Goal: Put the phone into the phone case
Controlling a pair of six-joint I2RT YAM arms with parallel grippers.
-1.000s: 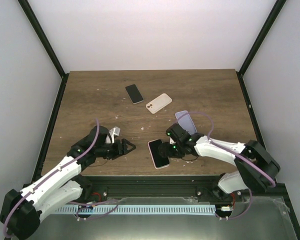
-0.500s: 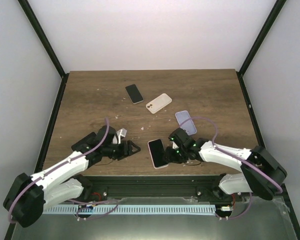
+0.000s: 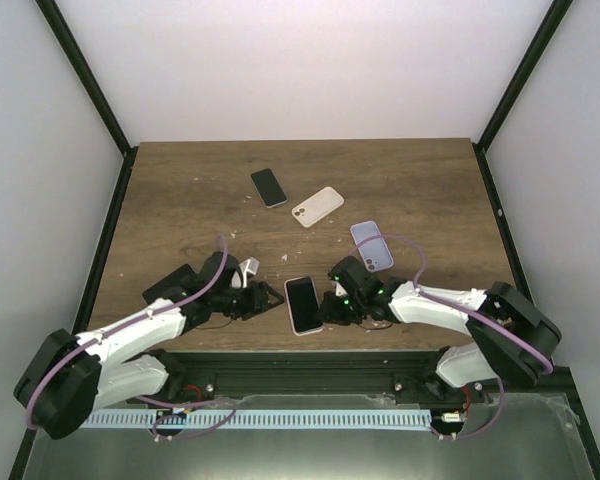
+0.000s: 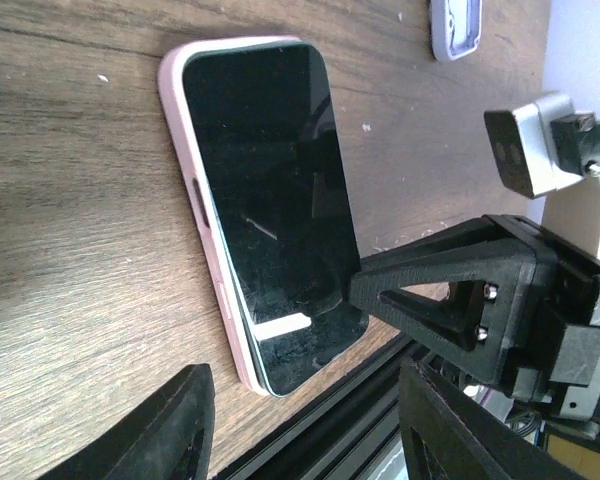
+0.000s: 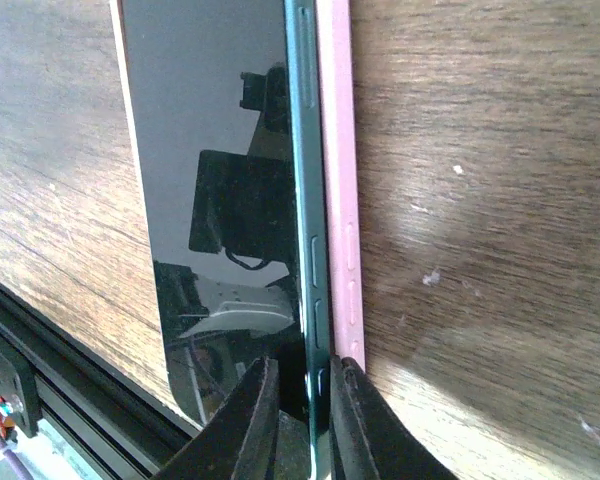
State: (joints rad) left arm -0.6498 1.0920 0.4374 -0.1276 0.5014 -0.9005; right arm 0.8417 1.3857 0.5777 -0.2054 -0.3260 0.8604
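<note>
A dark phone point(image 3: 302, 302) lies partly seated in a pink case point(image 3: 292, 318) near the table's front edge. In the right wrist view my right gripper point(image 5: 305, 420) is shut on the phone's dark green edge point(image 5: 300, 200), one finger on the screen and the other against the pink case point(image 5: 335, 200). In the top view the right gripper point(image 3: 325, 305) is at the phone's right side. My left gripper point(image 3: 273, 297) is open just left of the case. In the left wrist view its jaws point(image 4: 310, 430) stand wide apart before the phone point(image 4: 260, 190) and case point(image 4: 180, 150).
A second dark phone point(image 3: 269, 187), a white case point(image 3: 317, 207) and a lavender case point(image 3: 372, 246) lie farther back on the wooden table point(image 3: 180, 200). The lavender case also shows in the left wrist view point(image 4: 455, 25). The metal front rail point(image 3: 310, 360) runs just below the phone.
The phone and pink case have slid left toward my left gripper, with the right gripper following. The left arm has reached farther right, closer to the case.
</note>
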